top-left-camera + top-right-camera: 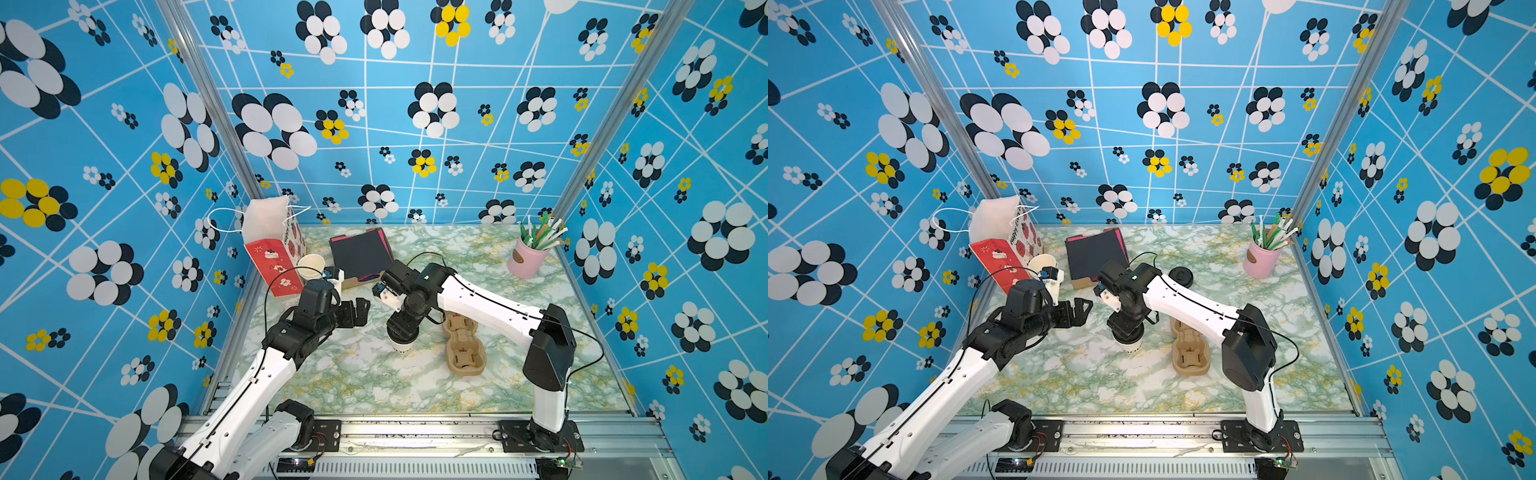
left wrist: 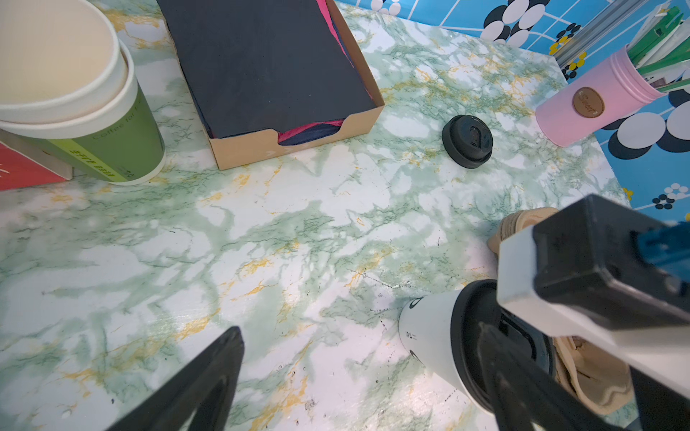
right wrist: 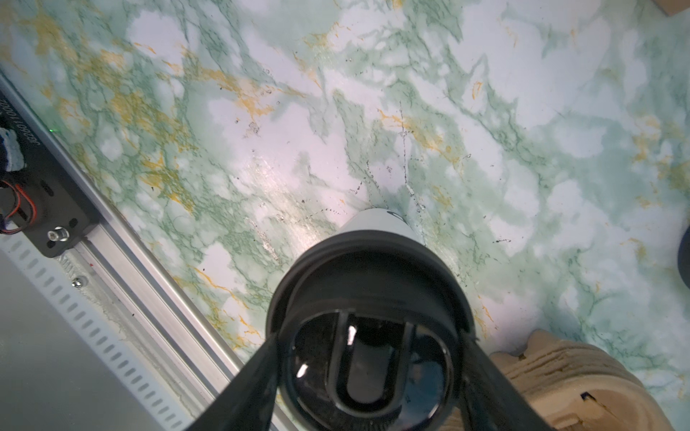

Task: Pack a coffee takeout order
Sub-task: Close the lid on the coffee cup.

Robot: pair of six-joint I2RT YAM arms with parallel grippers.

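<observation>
Cup stands on table, far from edges, right hand gripping lid.

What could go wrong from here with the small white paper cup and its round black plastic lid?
1. The right gripper seems to clamp only the round black plastic lid, so lifting may pop it off the small white paper cup.
2. The brown pulp cup carrier lies close beside the cup; a sideways swing could knock it.
3. The open left gripper steadies nothing.

You can read "Coffee for" on the green cup at ten o'clock, and "Sweet" on the pink tin at two o'clock.
</observation>
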